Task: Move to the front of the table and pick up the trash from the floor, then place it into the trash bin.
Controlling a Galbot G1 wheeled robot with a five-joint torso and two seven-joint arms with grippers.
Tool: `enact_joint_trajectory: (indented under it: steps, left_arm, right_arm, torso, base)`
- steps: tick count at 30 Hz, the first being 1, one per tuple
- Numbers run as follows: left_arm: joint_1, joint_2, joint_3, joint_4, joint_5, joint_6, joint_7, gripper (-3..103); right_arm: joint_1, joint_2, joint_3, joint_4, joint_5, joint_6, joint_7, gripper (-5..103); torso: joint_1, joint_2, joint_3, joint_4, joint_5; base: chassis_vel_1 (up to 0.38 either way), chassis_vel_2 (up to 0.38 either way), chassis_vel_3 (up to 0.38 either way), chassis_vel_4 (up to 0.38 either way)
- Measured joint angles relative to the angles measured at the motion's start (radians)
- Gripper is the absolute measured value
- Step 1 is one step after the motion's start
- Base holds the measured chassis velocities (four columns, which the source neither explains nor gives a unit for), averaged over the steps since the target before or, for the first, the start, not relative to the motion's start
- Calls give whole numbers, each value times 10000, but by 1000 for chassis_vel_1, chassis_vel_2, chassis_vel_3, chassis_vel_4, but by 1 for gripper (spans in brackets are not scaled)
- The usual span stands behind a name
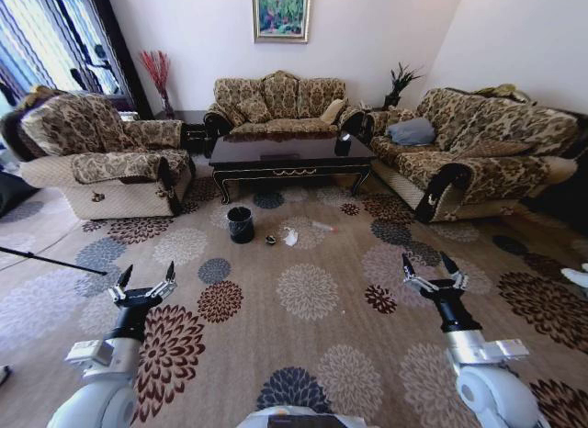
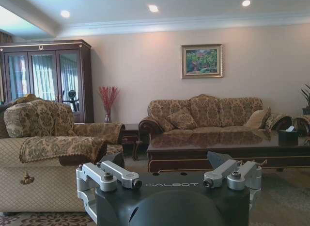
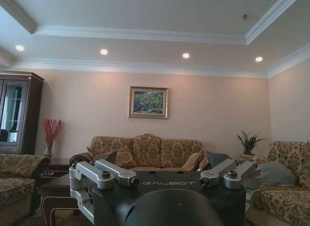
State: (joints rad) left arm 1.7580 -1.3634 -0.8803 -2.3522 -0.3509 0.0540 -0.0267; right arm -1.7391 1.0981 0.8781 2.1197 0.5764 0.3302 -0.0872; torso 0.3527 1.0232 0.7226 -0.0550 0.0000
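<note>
Progress: nothing picked up | trash (image 1: 290, 235) on carpet mid-frame, beside bin (image 1: 241, 224), before table (image 1: 290, 156) | left gripper (image 1: 144, 287) lower left, right gripper (image 1: 434, 273) lower right, both spread open, empty, well short.

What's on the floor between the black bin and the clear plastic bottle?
In the head view, a small dark lump and a crumpled white tissue lie between the round black bin and the bottle.

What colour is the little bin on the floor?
Black; the trash bin shows best in the head view.
</note>
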Motion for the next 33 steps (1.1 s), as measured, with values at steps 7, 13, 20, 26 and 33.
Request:
enact_joint_trajectory:
  steps: [7,13,20,26,33]
  left_arm:
    - [21,-22,32,13,84,0,45,100]
    - [55,-1,-44,0,214,-47,167,100]
    - [183,-34,-78,-139,316,-113,227,100]
    - [243,-54,-91,-204,393,-171,266,100]
    - [295,-101,-87,-219,455,-285,285,100]
  right_arm:
    - [115,-109,-7,-101,27,-15,4,100]
    - [59,-194,28,-103,-286,-321,202,100]
    - [-226,-197,190,1,-749,-1013,533,100]
    - [-439,-203,332,187,-773,-1359,676,100]
    - [-698,-223,486,543,-645,-1596,773,100]
  torso:
    - [-134,-290,-159,0,0]
    - [-275,-629,-354,1,1]
    - [-429,-979,-551,0,0]
    - [-533,-1208,-676,0,0]
    - [-673,-1515,-846,0,0]
  base:
    - [0,0,0,0]
    - [0,0,0,0]
    - [0,0,0,0]
    - [0,0,0,0]
    - [0,0,0,0]
